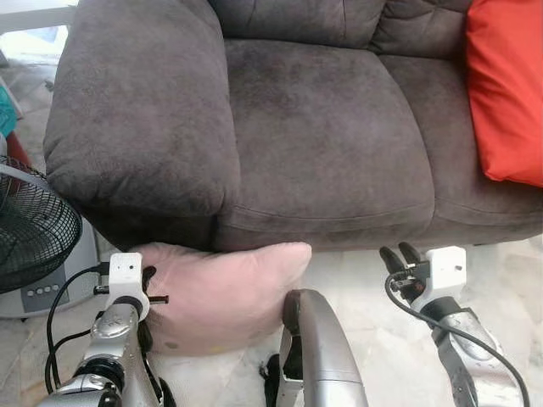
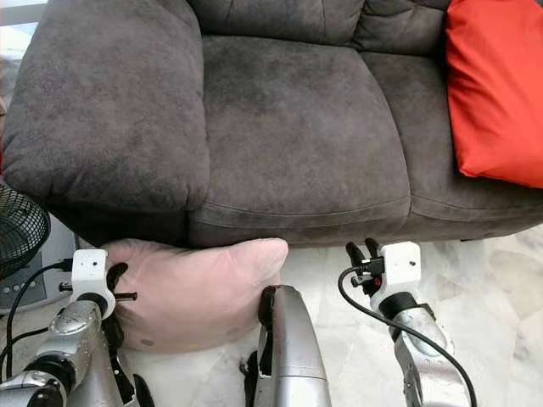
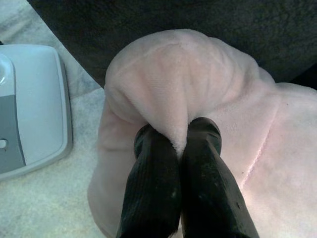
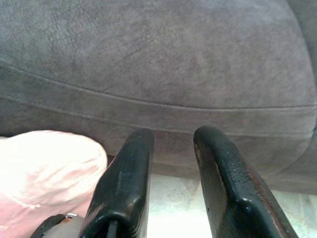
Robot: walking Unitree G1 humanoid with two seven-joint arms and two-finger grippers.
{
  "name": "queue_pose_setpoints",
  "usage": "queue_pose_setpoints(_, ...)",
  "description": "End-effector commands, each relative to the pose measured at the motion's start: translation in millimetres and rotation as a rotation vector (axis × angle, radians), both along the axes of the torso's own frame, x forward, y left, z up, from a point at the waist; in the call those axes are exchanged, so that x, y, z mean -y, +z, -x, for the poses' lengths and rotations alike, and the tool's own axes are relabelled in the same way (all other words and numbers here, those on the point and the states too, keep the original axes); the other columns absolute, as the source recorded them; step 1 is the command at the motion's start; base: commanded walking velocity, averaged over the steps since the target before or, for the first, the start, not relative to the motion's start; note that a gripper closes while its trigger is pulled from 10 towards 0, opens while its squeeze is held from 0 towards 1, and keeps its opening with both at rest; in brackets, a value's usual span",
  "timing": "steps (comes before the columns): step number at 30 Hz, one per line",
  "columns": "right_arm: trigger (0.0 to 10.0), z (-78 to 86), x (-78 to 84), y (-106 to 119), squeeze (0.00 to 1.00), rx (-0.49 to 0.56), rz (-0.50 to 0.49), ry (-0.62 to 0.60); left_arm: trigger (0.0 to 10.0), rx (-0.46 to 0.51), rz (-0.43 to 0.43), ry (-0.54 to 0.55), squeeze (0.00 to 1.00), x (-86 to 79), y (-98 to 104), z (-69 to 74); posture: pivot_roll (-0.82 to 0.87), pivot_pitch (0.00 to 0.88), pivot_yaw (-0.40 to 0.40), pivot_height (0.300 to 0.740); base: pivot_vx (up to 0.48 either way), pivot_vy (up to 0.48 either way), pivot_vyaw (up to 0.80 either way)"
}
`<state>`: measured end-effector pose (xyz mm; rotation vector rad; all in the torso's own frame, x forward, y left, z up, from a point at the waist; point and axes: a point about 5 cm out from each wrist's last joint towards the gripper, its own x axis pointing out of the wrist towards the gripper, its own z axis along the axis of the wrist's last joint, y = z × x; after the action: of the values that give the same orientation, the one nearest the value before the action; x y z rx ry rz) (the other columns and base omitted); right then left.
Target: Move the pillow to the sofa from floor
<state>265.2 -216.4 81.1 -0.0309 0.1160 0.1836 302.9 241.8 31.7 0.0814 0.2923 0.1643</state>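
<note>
left gripper (image 3: pixel 179 141) pinching pillow (image 1: pixel 225 292) (lengthwise along sofa (image 1: pixel 322 127), seemingly); right gripper (image 4: pixel 173 144) parted

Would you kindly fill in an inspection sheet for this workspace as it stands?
Surface: pale marble floor in front of the sofa.
Job's things: pink pillow held off the floor against the base of the grey sofa; seat cushions bare in the middle.
Clutter: red cushion at the sofa's right end.
Grippers: left claw shut on a fold of the pillow; right claw open, apart from the pillow, before the sofa front.
Cables: black cable by the left wrist; black cable looped at the right wrist.
Surroundings: fan on the left.
</note>
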Motion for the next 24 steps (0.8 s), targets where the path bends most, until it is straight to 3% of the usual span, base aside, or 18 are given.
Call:
queue_pose_setpoints(1, 10.0, 3.6, 5.1, -6, 0.00, -0.022, 0.004, -0.026, 10.0, 0.015, 0.023, 0.016, 0.00, 1.5, -4, 5.4, -0.08, 0.260, -0.209, 0.504, 0.000, 0.000, 0.00)
queue_pose_setpoints(5, 10.0, 2.7, 1.4, -9, 0.00, -0.013, -0.010, -0.041, 10.0, 0.066, 0.058, -0.010, 0.00, 8.1, -2, 5.9, -0.06, 0.254, -0.190, 0.504, -0.060, 0.000, 0.00)
queue_pose_setpoints(24, 10.0, -7.5, -21.6, -15, 0.00, 0.039, -0.097, -0.099, 10.0, 0.095, 0.063, -0.093, 0.00, 20.5, 10, -7.4, 0.01, 0.184, -0.069, 0.504, -0.257, 0.000, 0.00)
